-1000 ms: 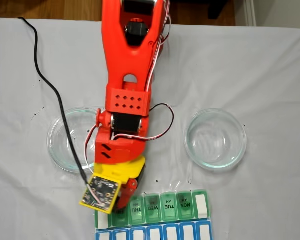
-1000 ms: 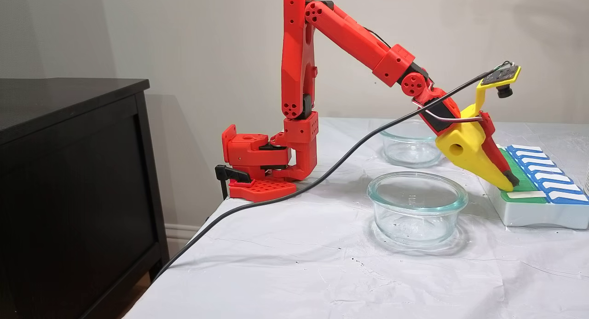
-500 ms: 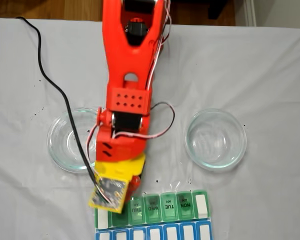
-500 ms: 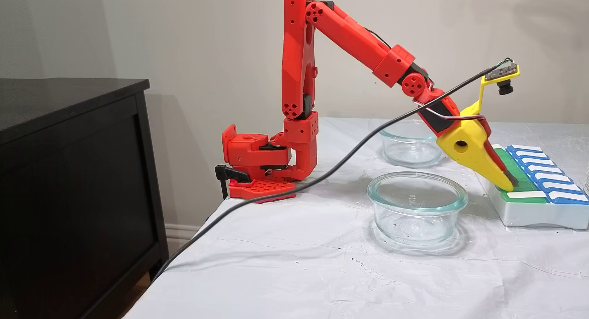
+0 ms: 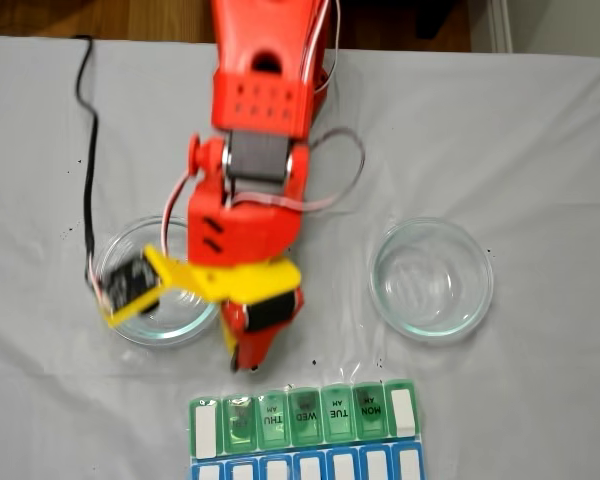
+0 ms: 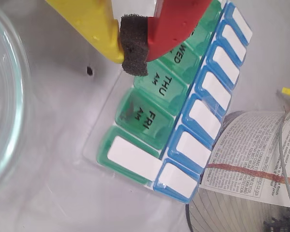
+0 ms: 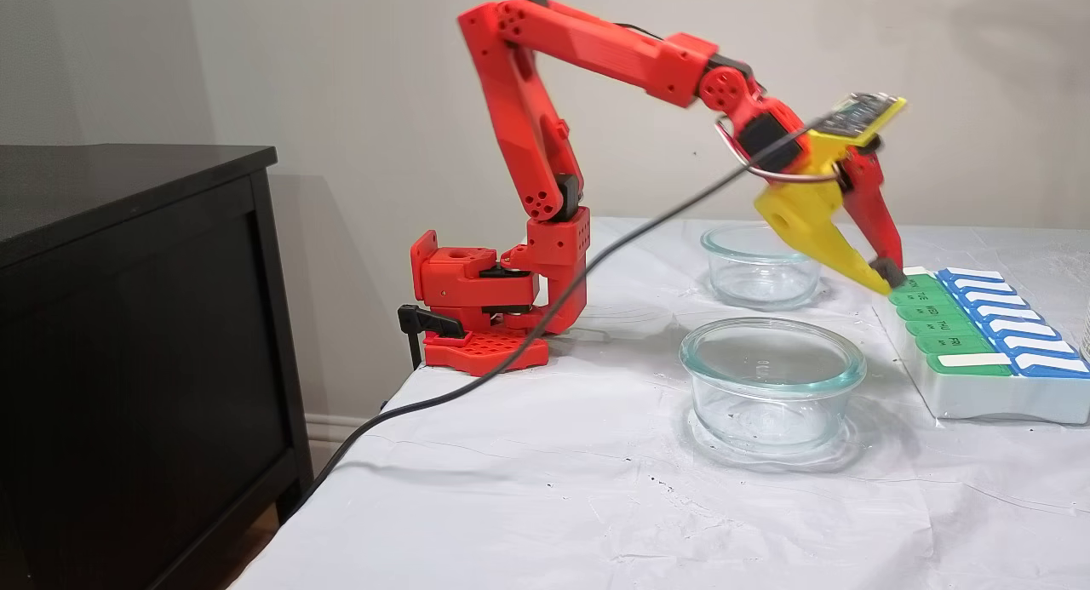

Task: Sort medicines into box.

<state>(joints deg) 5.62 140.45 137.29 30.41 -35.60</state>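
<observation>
A: What is hard to make out here?

B: The pills. No red or green ball can be made out anywhere, and the closed translucent lids of the box (image 6: 154, 121) hide what is inside. In the wrist view the left bowl (image 6: 5, 96) is cut off at the frame's left edge, and the box runs out of the top right corner. In the top-down fixed view the arm (image 5: 255, 120) is motion-blurred and covers part of the left bowl (image 5: 130, 300).

A: And the gripper?

B: The gripper (image 6: 135, 46) has its yellow finger (image 6: 94, 24) and red finger (image 6: 176, 24) pressed together on a dark foam pad (image 6: 134, 50); nothing else shows between them.

A: How is the arm posed?

B: In the side fixed view it rises from its base at the table's edge, folds at the elbow, and slopes down to the right. The gripper (image 7: 886, 275) points down, its tip raised above the table.

A: Where is the box from the tip?

B: Just ahead of and below it, lying flat. In the wrist view the tip hangs at the box's near edge, by the corner of the THU lid, with FRI beyond. The right bowl (image 5: 432, 278) sits well to the gripper's right in the top-down view.
</observation>
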